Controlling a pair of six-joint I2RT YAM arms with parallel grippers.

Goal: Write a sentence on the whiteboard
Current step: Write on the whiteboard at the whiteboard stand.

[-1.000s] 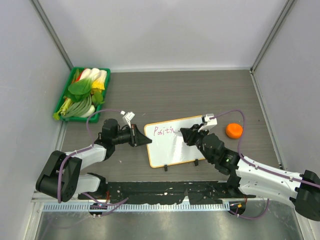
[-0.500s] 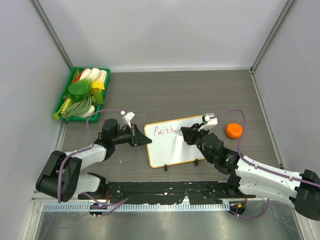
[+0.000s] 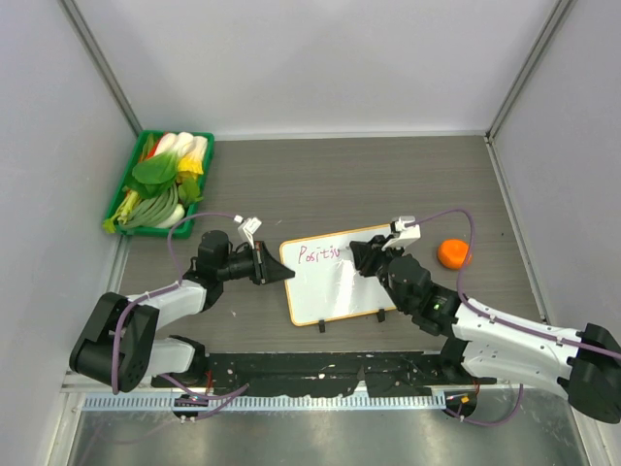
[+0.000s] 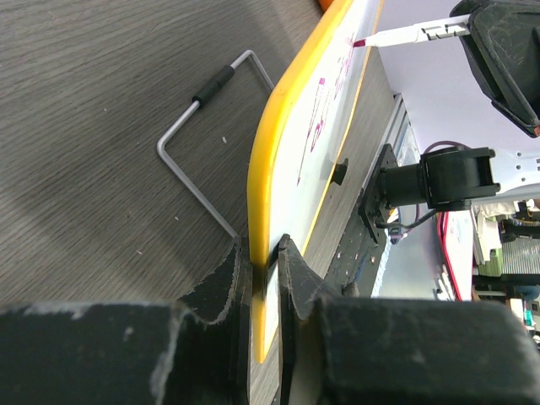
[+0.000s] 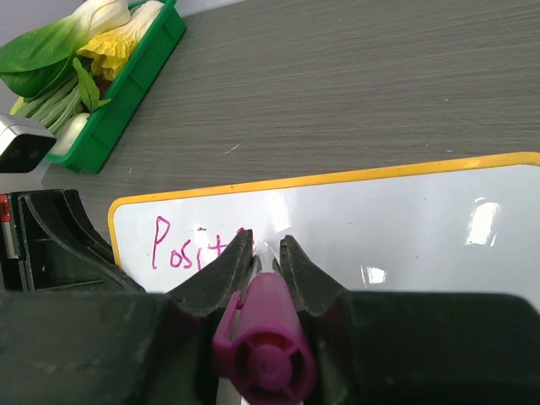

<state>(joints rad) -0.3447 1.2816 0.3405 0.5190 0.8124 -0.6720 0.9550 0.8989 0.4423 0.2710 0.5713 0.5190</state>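
Sentence [image 3: 320,254] grew a stroke; right hand [image 3: 353,252] clenches marker [image 5: 263,354] on whiteboard [image 3: 335,291]; left hand [image 3: 282,274] clamps its edge.

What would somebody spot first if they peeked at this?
The whiteboard in the middle of the table, with pink letters started at its top left. The right gripper holds a purple marker against it while the left gripper pinches its left edge. A green tray of vegetables sits far left.
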